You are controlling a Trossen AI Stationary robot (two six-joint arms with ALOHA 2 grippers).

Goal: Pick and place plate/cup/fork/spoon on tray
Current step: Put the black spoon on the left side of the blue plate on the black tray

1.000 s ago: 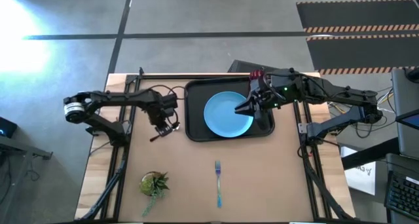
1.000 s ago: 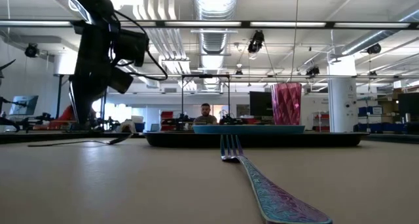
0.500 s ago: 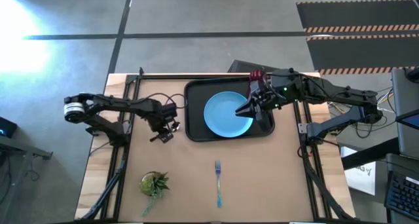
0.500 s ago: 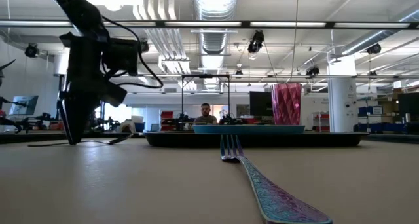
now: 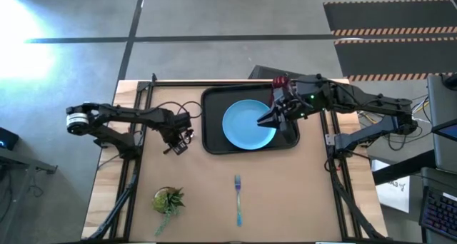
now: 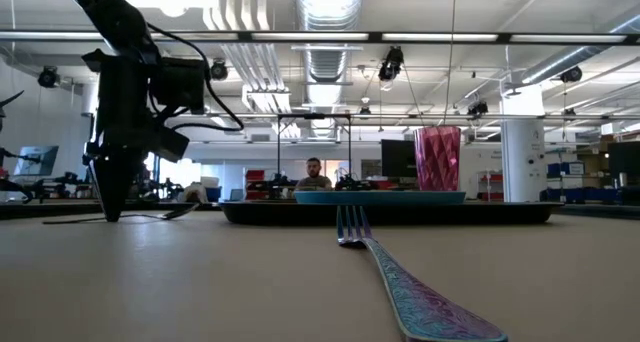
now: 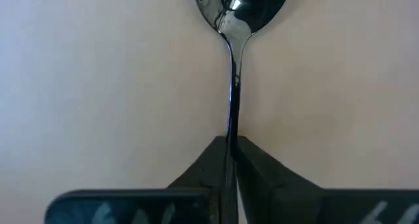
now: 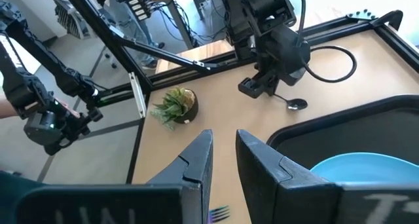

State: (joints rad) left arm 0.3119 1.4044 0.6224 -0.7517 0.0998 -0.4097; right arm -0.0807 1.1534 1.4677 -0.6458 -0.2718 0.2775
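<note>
Spoon (image 7: 232, 86) lies flat on the table left of the tray (image 5: 212, 123), its handle pinched between the closed fingers of the left gripper (image 7: 230, 160), evidently for lifting; its handle end is hidden by them. Plate (image 5: 246, 124) and cup (image 6: 437, 157) already sit in the tray. Fork (image 5: 238, 198) waits near the front edge. Right gripper (image 8: 222, 160) hovers over the tray, fingers apart.
</note>
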